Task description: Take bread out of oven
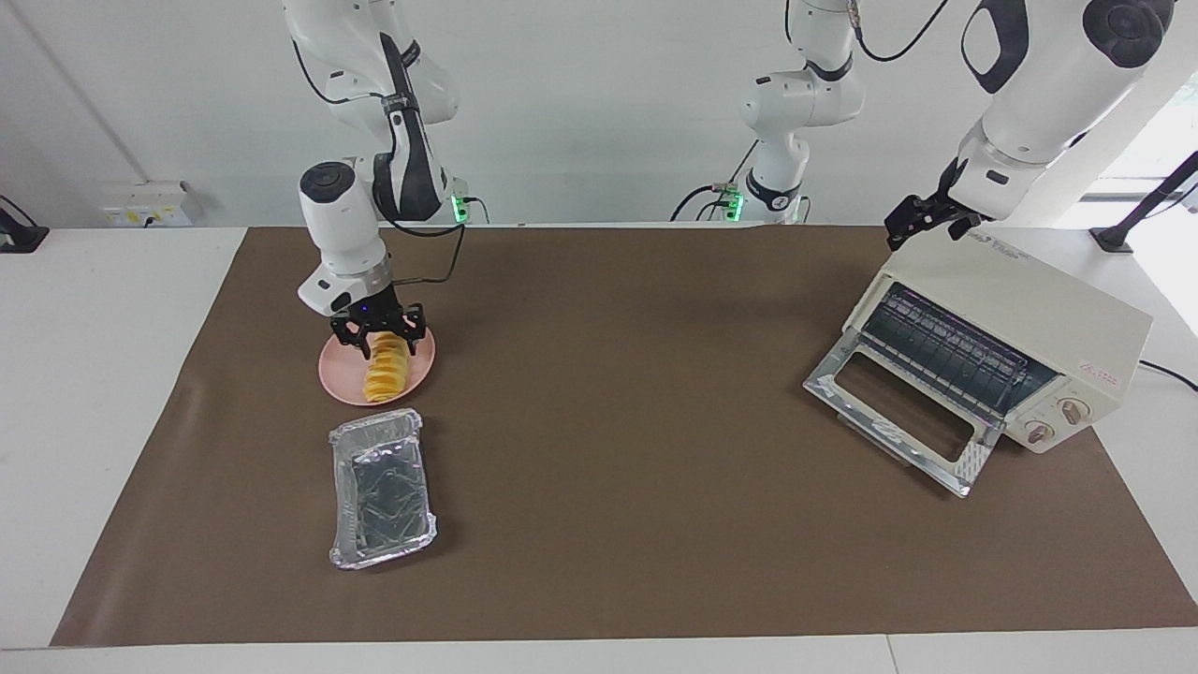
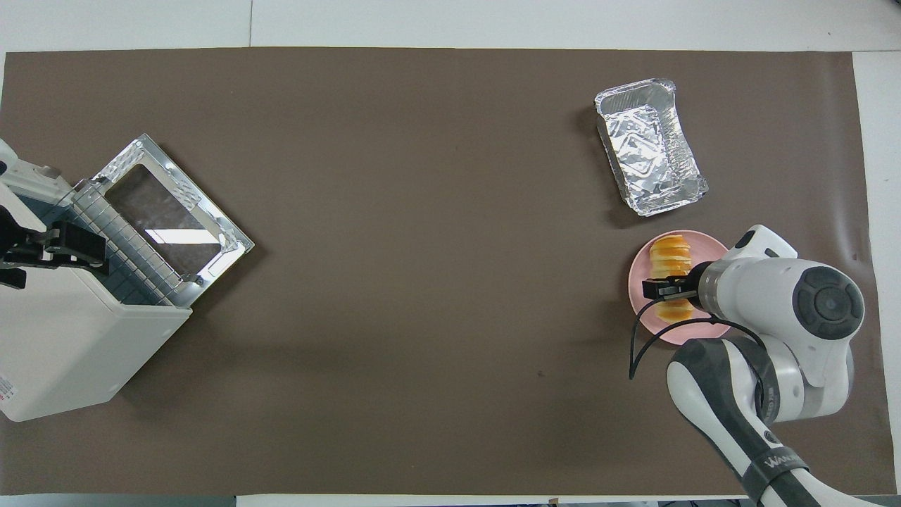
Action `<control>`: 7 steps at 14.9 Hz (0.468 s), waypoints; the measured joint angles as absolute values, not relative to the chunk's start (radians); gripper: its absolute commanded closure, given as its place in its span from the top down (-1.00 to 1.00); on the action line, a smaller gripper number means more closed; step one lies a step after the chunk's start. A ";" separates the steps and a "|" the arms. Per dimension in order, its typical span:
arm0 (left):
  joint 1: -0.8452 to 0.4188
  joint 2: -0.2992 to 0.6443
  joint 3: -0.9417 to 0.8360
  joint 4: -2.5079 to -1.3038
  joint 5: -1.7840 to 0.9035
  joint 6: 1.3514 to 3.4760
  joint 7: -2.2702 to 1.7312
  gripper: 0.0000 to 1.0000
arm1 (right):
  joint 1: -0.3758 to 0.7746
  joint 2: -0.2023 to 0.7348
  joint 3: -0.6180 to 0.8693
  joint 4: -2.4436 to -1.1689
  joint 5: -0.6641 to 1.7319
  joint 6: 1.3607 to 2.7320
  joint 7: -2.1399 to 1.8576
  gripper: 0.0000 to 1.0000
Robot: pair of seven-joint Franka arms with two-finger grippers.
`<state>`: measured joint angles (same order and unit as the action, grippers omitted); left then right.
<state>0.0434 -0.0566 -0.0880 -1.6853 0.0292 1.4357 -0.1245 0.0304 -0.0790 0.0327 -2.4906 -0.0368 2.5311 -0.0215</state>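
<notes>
The right arm drops from its base with the forearm near upright and the wrist pointing down; the right gripper (image 1: pixel 379 339) sits low over the pink plate (image 1: pixel 343 382), its fingers spread apart and straddling the end of the bread (image 1: pixel 385 373) nearer the robots; the bread lies flat on the plate, out of the oven (image 1: pixel 1015 323); whether a fingertip touches the loaf cannot be told. The left arm waits, bent at the elbow, with the left gripper (image 1: pixel 922 218) over the top corner of the oven nearest the robots, its fingers apart and holding nothing.

In the overhead view the right arm's wrist housing covers the side of the plate toward the right arm's end of the table and the middle of the bread; the left gripper (image 2: pixel 53 246) is cut by the frame edge there, and part of the oven with it; the oven's interior shows only a wire rack (image 1: pixel 950 348) and dark shade.

The oven stands at the left arm's end of the table, its glass door (image 1: pixel 903 412) dropped flat on the brown mat (image 1: pixel 618 393); the foil tray (image 1: pixel 382 487) lies just beside the plate, farther from the robots; between plate and oven the mat is a wide bare stretch; the plate sits near the mat's edge at the right arm's end.
</notes>
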 measured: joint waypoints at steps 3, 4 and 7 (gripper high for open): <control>0.043 -0.057 -0.088 -1.685 0.029 1.436 -0.124 1.00 | 0.030 -0.086 0.033 -2.417 -0.037 2.416 -0.042 1.00; 0.043 -0.057 -0.088 -1.685 0.029 1.436 -0.124 1.00 | 0.030 -0.089 0.033 -2.372 -0.037 2.357 -0.057 1.00; 0.043 -0.057 -0.088 -1.685 0.029 1.436 -0.124 1.00 | 0.020 -0.097 0.032 -2.197 -0.037 2.166 -0.127 1.00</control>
